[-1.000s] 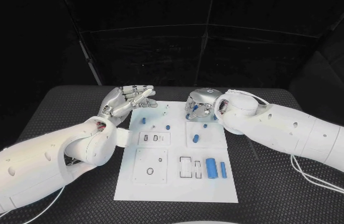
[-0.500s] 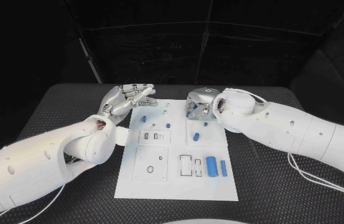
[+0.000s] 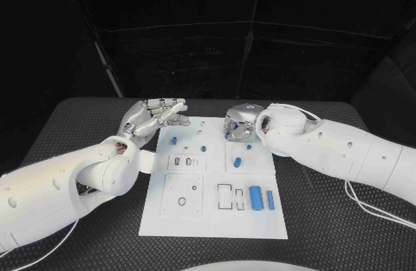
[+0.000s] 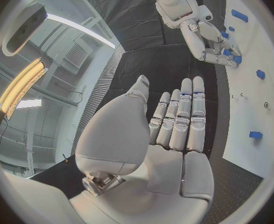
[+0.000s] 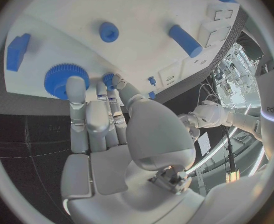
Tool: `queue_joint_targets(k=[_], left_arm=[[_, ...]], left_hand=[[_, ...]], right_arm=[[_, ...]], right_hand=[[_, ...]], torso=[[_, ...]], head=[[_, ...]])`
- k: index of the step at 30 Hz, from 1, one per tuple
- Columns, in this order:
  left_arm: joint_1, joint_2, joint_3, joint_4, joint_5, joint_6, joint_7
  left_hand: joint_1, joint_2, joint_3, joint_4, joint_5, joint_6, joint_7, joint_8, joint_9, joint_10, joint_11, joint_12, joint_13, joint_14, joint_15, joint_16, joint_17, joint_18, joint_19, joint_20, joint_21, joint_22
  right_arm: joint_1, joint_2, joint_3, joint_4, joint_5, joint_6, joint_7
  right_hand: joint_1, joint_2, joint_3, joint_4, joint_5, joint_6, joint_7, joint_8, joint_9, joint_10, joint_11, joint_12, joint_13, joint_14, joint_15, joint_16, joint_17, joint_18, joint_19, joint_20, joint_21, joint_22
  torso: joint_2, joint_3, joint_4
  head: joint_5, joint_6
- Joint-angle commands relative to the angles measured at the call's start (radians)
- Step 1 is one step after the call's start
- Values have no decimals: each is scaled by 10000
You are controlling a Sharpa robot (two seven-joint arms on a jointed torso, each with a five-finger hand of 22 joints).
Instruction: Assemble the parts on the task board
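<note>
The white task board (image 3: 212,220) lies in the middle of the black table. My right hand (image 3: 241,125) hangs over its far right corner with fingers pointing down. In the right wrist view my right hand (image 5: 106,129) lays one fingertip on the rim of a blue gear (image 5: 62,79), and its thumb ends beside a small blue peg (image 5: 109,78); I see nothing gripped. My left hand (image 3: 156,116) is raised off the board's far left corner. Its fingers are straight and empty in the left wrist view (image 4: 171,129). A fat blue cylinder (image 3: 256,199) and a slim blue pin (image 3: 270,200) lie near the board's front right.
Small blue pieces sit at the board's far left (image 3: 174,140), middle (image 3: 203,148) and right (image 3: 238,161). Rectangular slots (image 3: 223,197) and an oval socket (image 3: 182,202) are cut in the front half. The black table mat (image 3: 78,133) spreads on both sides.
My left hand's fingers have stayed as they were. My right hand has stayed over the gear with hardly any movement.
</note>
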Motion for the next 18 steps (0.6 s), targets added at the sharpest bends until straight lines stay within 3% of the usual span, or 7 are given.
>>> queue_joint_targets(k=[1, 11, 18], left_arm=[[11, -16, 11, 77, -54, 145, 28], [11, -30, 11, 77, -54, 156, 28], [11, -44, 12, 63, -54, 170, 27]], left_hand=[[7, 125, -31, -56, -61, 30, 24, -46, -16, 60, 22, -68, -11, 100, -1, -53, 21, 43, 55, -5, 60, 11], [7, 125, -31, -56, -61, 30, 24, -46, -16, 60, 22, -68, -11, 100, -1, -53, 21, 43, 55, -5, 60, 11], [7, 125, -31, -56, -61, 30, 24, -46, -16, 60, 22, -68, -11, 100, -1, -53, 21, 43, 55, -5, 60, 11]], right_arm=[[17, 21, 2, -31, -97, 85, -14], [17, 82, 1, -108, -104, -99, 58], [14, 8, 4, 172, -47, -943, 146]], right_hand=[[-22, 37, 86, 3, -47, 58, -1, -4, 1, 98, -1, -19, -12, 412, -21, 76, 34, -47, -8, -26, 65, 37], [-68, 19, 395, 26, -44, 182, -22, 18, 10, 198, -24, -10, -3, 392, -43, 250, 183, -73, 24, -29, 283, 287], [-76, -104, 954, 19, 67, 350, -30, 21, 11, 326, -54, -20, -1, 367, -73, 463, 349, -118, 86, -44, 604, 651]], torso=[[13, -8, 5], [19, -17, 17], [28, -1, 26]], head=[[-3, -21], [-39, -40], [-14, 22]])
